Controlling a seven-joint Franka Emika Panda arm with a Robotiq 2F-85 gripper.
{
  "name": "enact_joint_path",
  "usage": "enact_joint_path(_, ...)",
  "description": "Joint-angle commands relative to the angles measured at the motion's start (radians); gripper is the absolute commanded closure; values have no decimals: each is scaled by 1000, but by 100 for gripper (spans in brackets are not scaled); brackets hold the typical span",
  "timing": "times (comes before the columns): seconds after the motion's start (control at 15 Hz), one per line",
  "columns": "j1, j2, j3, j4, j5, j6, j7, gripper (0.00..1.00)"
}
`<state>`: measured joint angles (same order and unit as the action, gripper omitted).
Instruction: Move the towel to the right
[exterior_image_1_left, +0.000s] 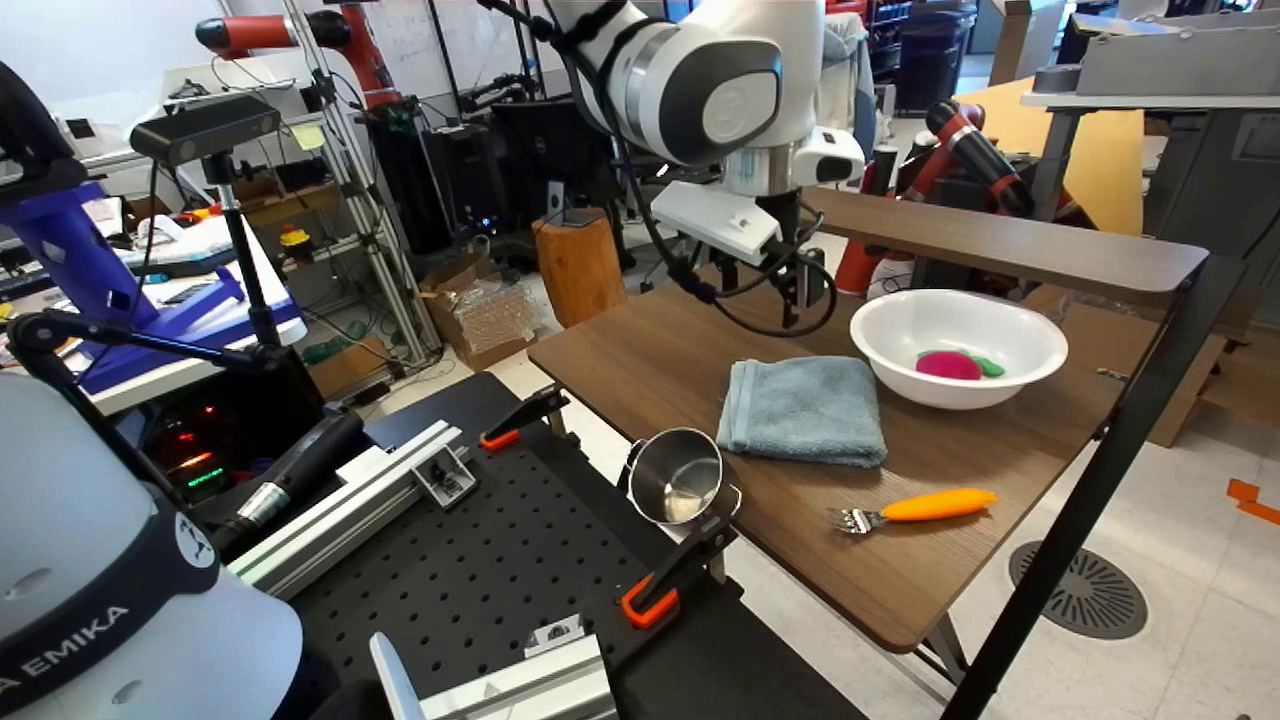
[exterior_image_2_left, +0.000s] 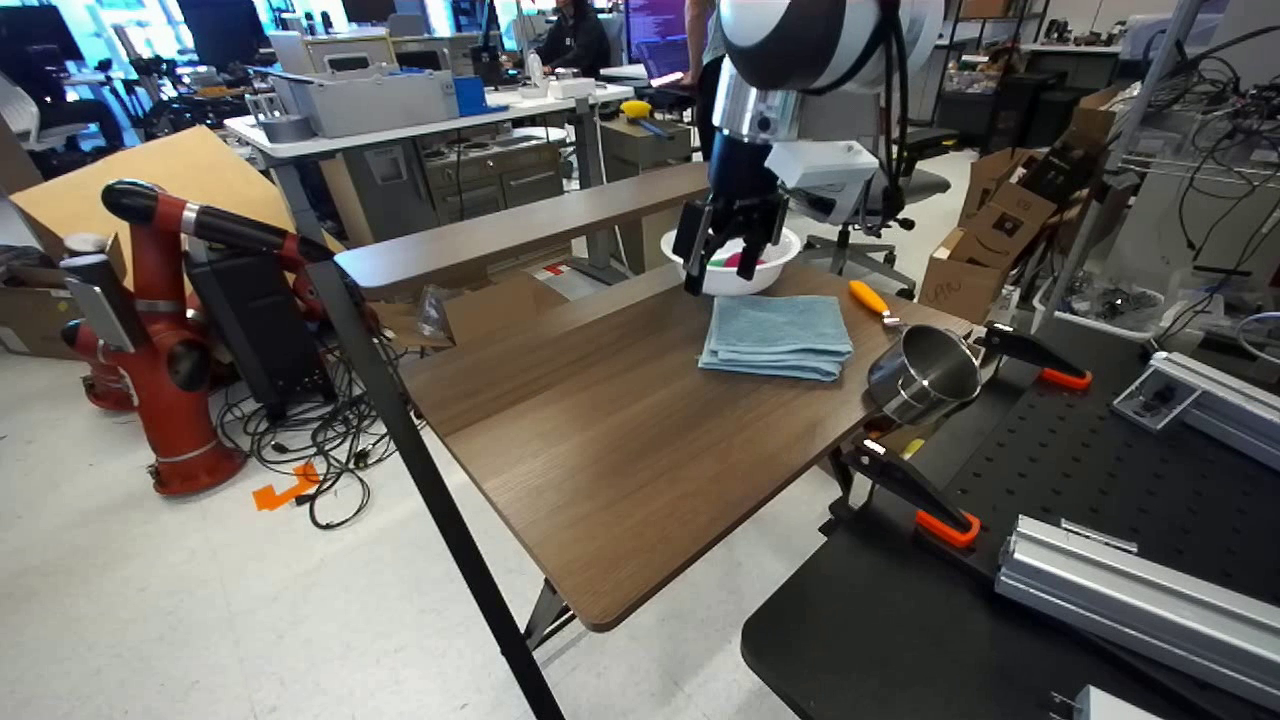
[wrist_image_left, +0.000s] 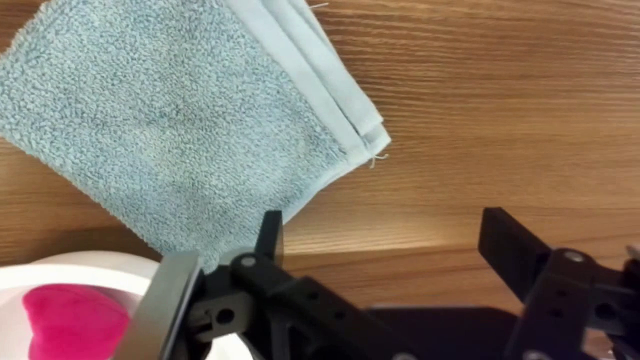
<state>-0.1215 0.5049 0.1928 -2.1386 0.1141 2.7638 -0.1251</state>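
Hanging above the brown wooden table (exterior_image_2_left: 580, 460), the gripper (wrist_image_left: 382, 215) has its two fingers spread well apart — table wood shows through the gap in the wrist view. In both exterior views the fingertips are raised, near the towel (exterior_image_1_left: 805, 412) but apart from it. White Panda arm (exterior_image_1_left: 715, 100) shows at the top of both exterior views, its wrist just above the gripper.

Towel: pale teal blue-grey terry, folded in layers to a rough square, lying flat on the table between the white bowl (exterior_image_1_left: 900, 335) and the small metal pot (exterior_image_1_left: 677, 475). Smooth hem bands run along one side; loose threads at one corner, seen in the wrist view. Whether towel and bowl touch, cannot tell.

Bowl: upright, holding a bright pink object (exterior_image_1_left: 948, 366) with a green object (exterior_image_1_left: 990, 367) beside it.

Pot: by the table's edge, open mouth, wire handle; its exact footing cannot be made out. Orange-handled fork (exterior_image_1_left: 920, 507) lies flat near the towel — tines toward the pot.

Black perforated bench (exterior_image_1_left: 480, 570) beside the table carries silver rails (exterior_image_1_left: 350, 505) and, near the pot, black clamps (exterior_image_2_left: 910, 488) with orange ends.
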Motion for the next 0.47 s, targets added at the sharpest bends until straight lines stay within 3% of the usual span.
enact_joint_path(0.0, -15, -104, 23, -87, 75, 22, -27, 0)
enact_joint_path(0.07, 17, -59, -8, -36, 48, -3, -12, 0)
enact_joint_path(0.4, 17, -96, -9, -71, 59, -3, -12, 0)
